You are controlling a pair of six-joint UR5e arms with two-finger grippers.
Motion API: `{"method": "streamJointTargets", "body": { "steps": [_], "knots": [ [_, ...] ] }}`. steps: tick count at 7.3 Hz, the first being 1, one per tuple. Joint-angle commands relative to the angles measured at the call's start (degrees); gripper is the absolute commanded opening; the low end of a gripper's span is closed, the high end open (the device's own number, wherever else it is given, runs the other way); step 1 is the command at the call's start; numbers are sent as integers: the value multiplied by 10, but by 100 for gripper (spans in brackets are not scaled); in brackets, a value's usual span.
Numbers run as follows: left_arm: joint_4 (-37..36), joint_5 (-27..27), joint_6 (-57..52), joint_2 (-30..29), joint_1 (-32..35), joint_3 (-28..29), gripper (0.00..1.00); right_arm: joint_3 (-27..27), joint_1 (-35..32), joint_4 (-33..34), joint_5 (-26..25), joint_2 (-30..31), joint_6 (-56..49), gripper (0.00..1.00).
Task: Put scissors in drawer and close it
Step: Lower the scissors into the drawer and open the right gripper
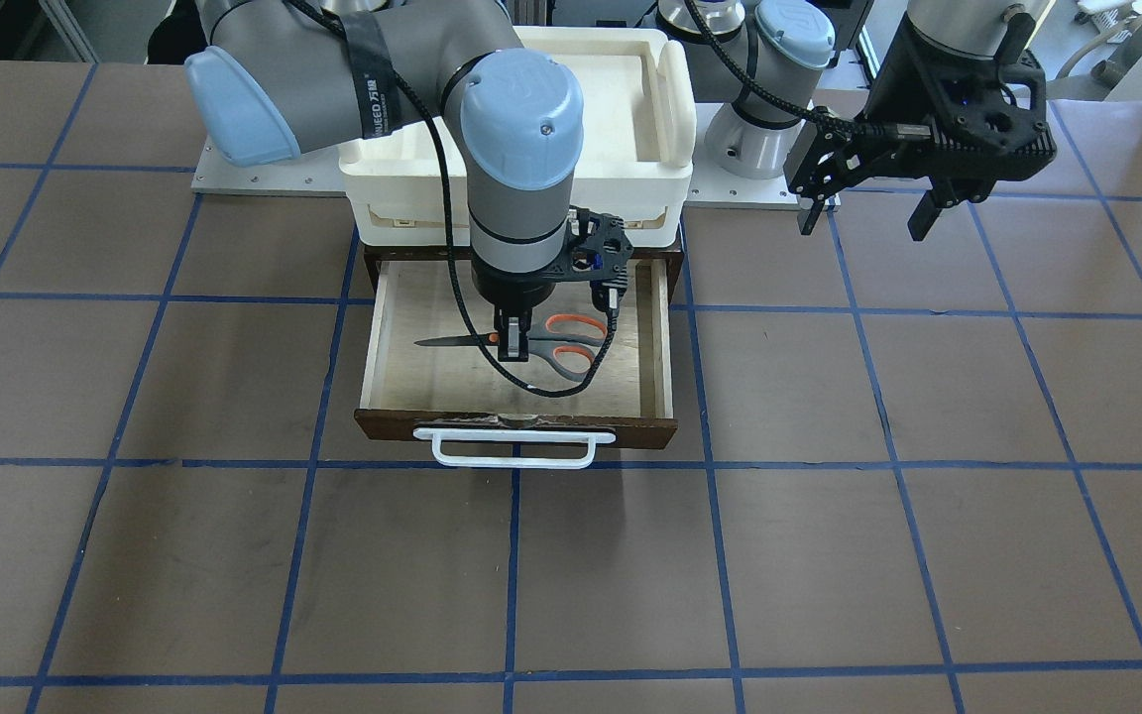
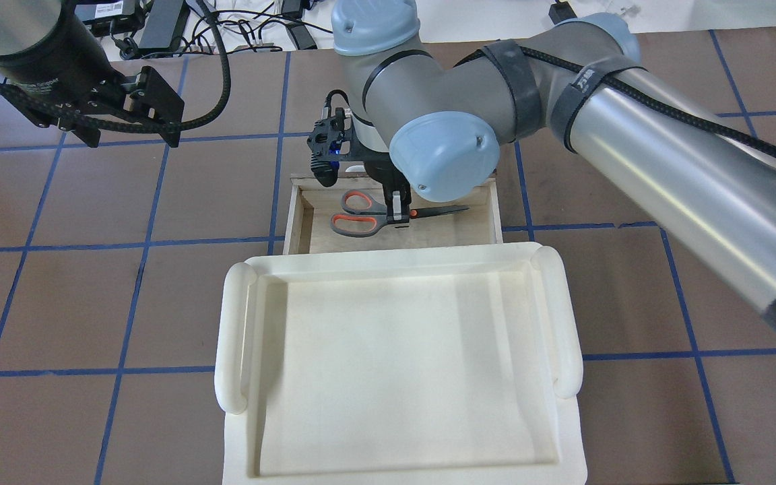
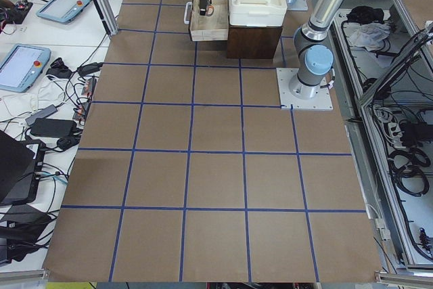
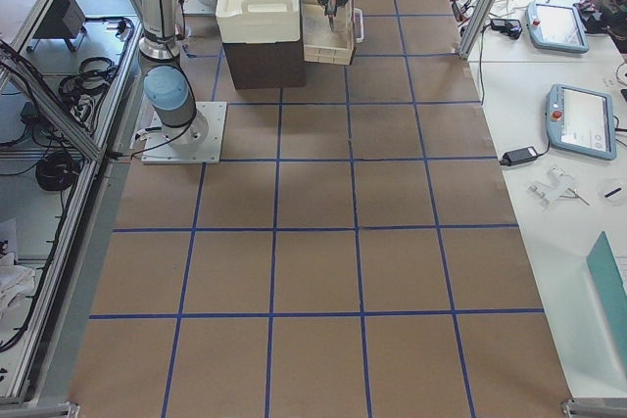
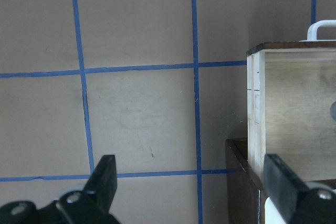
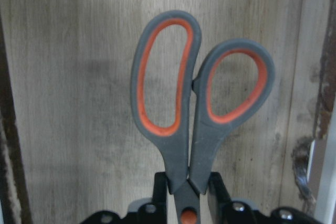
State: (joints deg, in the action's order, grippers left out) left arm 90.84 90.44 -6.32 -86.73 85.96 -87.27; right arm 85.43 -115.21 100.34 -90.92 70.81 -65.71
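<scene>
Drawer floor (image 1: 432, 382): vertical claw (image 1: 513, 347) around scissors (image 1: 543, 348)

- scissors (image 6: 185, 150) blades cut off at right wrist view's bottom edge
- drawer (image 5: 294, 108), white handle (image 5: 321, 27) cut off at left wrist view's right edge
- drawer's rear hidden under white tray (image 2: 233, 337)
- side views: scissors too small to tell

Front-facing: steep look down from across the table (image 1: 829, 555) toward the robot (image 1: 759, 139), open drawer (image 1: 422, 382) central; overhead from behind, white tray (image 2: 395, 377) nearest, same drawer beyond. Side views high and far, at either table end. Wrist cameras close: left beside the drawer's corner, right tight on the scissors (image 6: 184, 150) handles.
</scene>
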Motion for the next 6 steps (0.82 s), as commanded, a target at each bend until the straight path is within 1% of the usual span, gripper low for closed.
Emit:
{"method": "streamJointTargets", "body": {
  "steps": [1,2,3,4,5,6],
  "knots": [
    [0,0,0,-1,0,0,100,0,-16,10,0,-9,5,14],
    [0,0,0,-1,0,0,100,4,-16,11,0,-10,7,60],
    [0,0,0,0,0,0,100,4,-15,20,0,-9,6,82],
    [0,-1,0,4,0,3,100,2,-14,25,1,-5,7,99],
    [-7,0,0,3,0,3,100,-1,-9,26,-1,6,7,100],
    [-9,0,1,-1,0,3,100,-2,6,31,-7,30,31,100]
  ]
}}
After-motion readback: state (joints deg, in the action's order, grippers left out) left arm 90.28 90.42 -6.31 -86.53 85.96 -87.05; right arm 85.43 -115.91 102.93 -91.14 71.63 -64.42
